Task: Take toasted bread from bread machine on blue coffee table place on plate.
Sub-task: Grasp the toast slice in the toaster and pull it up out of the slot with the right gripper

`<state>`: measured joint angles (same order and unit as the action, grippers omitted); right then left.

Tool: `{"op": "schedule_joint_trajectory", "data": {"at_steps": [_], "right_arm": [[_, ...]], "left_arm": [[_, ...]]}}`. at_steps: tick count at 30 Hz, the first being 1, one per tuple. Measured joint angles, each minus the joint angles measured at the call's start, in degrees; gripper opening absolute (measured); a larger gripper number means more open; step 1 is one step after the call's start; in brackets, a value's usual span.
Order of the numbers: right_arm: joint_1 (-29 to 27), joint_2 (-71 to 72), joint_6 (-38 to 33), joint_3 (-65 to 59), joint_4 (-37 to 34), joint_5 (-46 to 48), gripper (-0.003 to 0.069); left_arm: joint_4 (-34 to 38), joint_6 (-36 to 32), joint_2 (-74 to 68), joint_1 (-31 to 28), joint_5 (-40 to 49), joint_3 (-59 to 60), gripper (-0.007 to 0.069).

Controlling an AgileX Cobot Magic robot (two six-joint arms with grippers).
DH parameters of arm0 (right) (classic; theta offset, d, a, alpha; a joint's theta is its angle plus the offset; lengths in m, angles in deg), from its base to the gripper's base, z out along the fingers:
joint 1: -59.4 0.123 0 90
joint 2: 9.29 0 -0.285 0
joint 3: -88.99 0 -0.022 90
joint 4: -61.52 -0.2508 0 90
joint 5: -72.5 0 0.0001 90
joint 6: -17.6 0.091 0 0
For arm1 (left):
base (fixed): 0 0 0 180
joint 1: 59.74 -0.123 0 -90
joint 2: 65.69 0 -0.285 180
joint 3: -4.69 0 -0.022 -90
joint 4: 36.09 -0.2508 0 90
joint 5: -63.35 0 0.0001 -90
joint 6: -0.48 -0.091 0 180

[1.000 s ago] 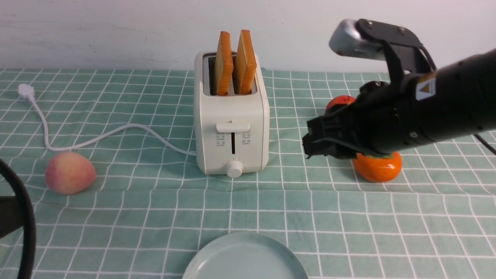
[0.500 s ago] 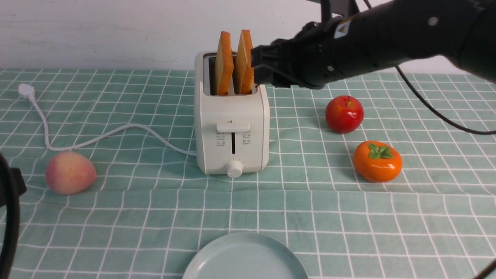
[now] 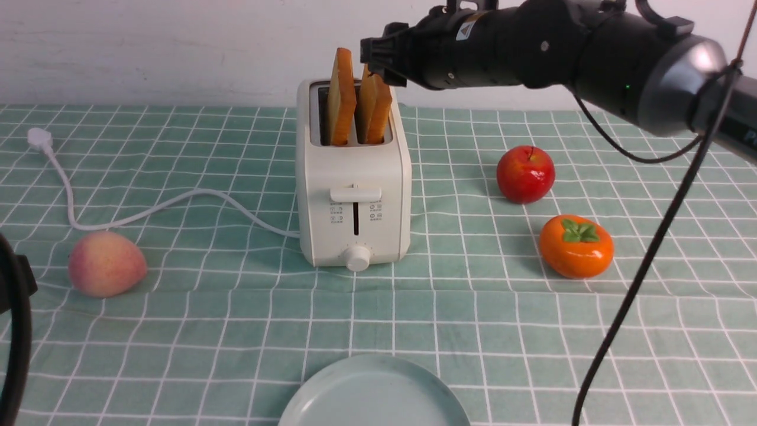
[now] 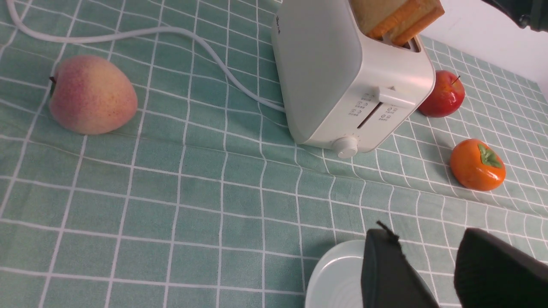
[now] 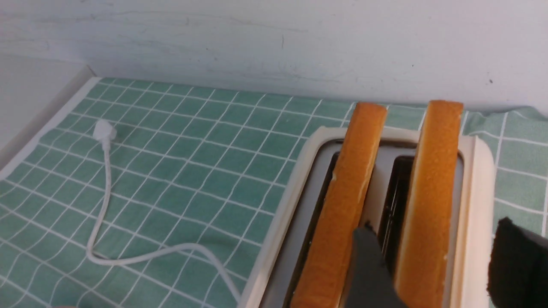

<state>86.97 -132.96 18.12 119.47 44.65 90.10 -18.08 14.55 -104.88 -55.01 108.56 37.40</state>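
Note:
The cream bread machine point(image 3: 353, 195) stands mid-table on the mint grid cloth of the blue coffee table point(image 3: 236, 307). Two slices of toasted bread stand upright in its slots, the left slice point(image 3: 342, 97) and the right slice point(image 3: 374, 109). My right gripper point(image 3: 375, 62) is open at the top of the right slice. In the right wrist view its fingers straddle that slice point(image 5: 430, 184), one finger point(image 5: 368, 265) in the gap between the slices. The plate point(image 3: 372, 393) lies empty at the front edge. My left gripper point(image 4: 426, 237) is open and empty off to the left of the plate.
A peach point(image 3: 106, 263) lies front left. A red apple point(image 3: 525, 174) and an orange persimmon point(image 3: 575, 247) lie right of the toaster. The white power cord point(image 3: 148, 210) runs left to its plug point(image 3: 40, 139). A white wall stands close behind the toaster.
My right arm has risen from beside the persimmon and swung left to the toaster's top, its open fingers now around the right slice. The left arm has barely moved.

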Motion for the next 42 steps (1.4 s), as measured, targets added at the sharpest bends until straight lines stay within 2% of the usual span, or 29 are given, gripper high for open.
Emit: {"op": "schedule_joint_trajectory", "data": {"at_steps": [6, 10, 19, 23, 33, 38, 42], "right_arm": [[0.0, -3.01, 0.0, 0.19, -4.2, -0.44, 0.0382], [0.0, -3.95, -0.05, 0.19, -5.28, -1.14, 0.0353], [0.0, -4.01, -0.53, 0.19, -5.43, -2.11, 0.016], [0.0, -4.01, -0.53, 0.19, -5.43, -2.15, 0.0104], [0.0, -3.44, -1.37, 0.19, -5.43, -2.26, 0.0095], [-0.06, 1.21, -6.19, 0.31, -5.43, 0.28, 0.009], [-0.08, 7.12, -10.0, 0.58, -5.01, 6.1, 0.009]], "left_arm": [[0.0, 0.0, 0.0, 0.0, -0.06, 0.0, 0.0237], [0.0, 0.0, 0.0, 0.0, -0.06, 0.0, 0.0237], [0.0, 0.0, 0.0, 0.0, -0.06, 0.0, 0.0238], [0.0, 0.0, 0.0, 0.0, 0.14, 0.0, 0.0238], [0.0, 0.0, 0.0, 0.0, 0.37, 0.0, 0.0238], [0.0, 0.0, 0.0, 0.0, 0.5, 0.0, 0.0238], [0.0, 0.0, 0.0, 0.0, 0.54, 0.0, 0.0238]]}}
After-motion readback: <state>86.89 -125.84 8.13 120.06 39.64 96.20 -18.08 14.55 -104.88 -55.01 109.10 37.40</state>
